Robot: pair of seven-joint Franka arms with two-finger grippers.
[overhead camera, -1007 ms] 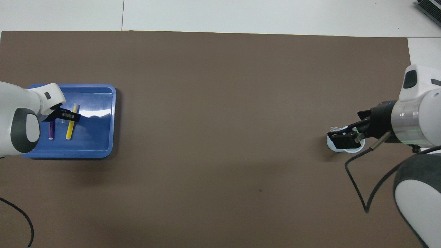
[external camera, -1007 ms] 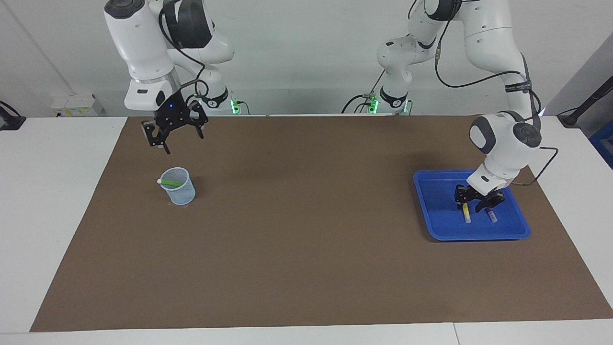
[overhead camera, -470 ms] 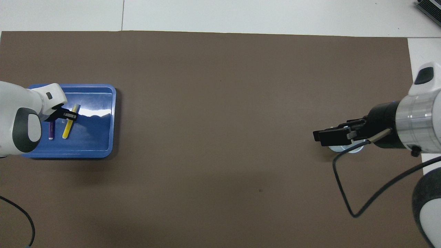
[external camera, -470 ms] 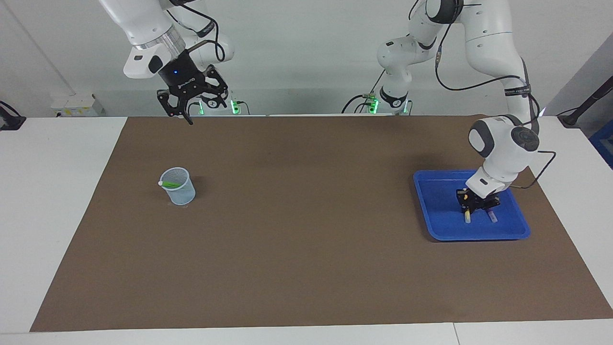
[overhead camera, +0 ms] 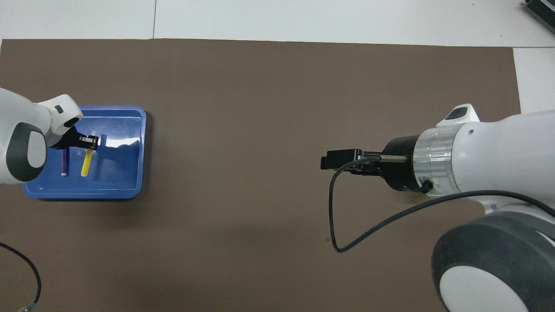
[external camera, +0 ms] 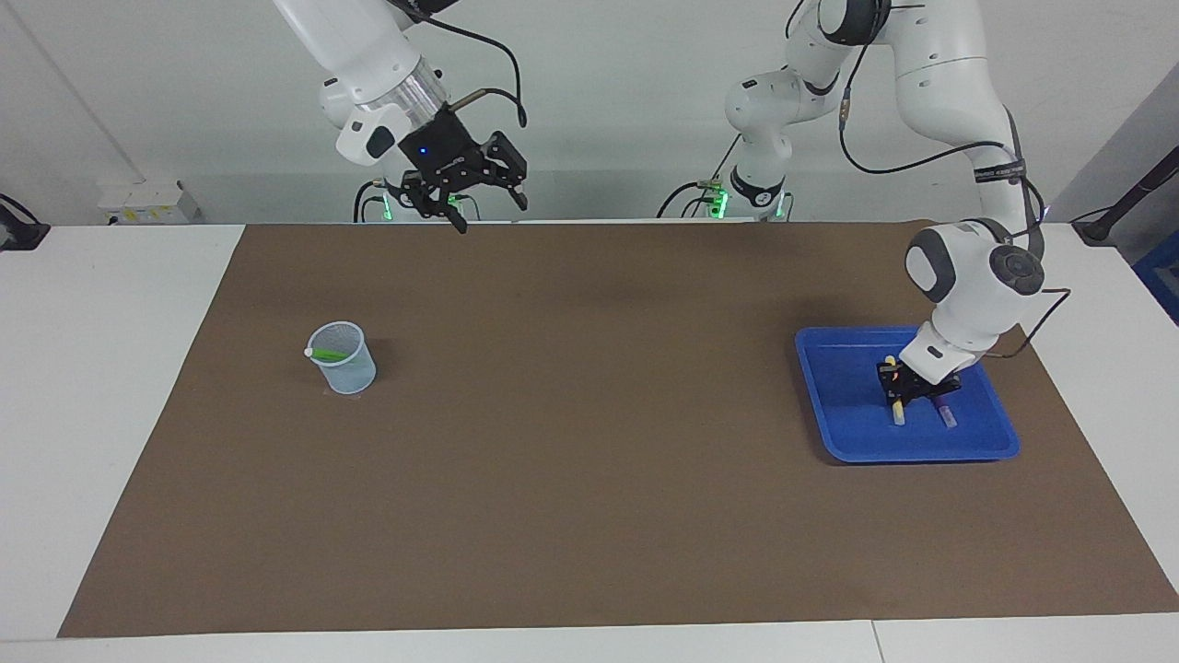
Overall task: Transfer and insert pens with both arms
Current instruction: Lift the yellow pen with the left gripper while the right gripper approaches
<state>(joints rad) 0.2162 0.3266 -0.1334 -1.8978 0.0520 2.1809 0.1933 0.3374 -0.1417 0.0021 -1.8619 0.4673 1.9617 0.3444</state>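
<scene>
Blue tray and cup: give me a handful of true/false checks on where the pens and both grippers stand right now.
1. The left gripper is shut on the yellow pen in the blue tray. True.
2. The purple pen is in the cup. False: it lies in the blue tray beside the yellow pen.
3. The green pen is in the clear cup. True.
4. The right gripper holds a pen. False: its jaws are open and empty, raised over the inner part of the mat.
5. The cup stands at the left arm's end of the table. False: it stands toward the right arm's end.
</scene>
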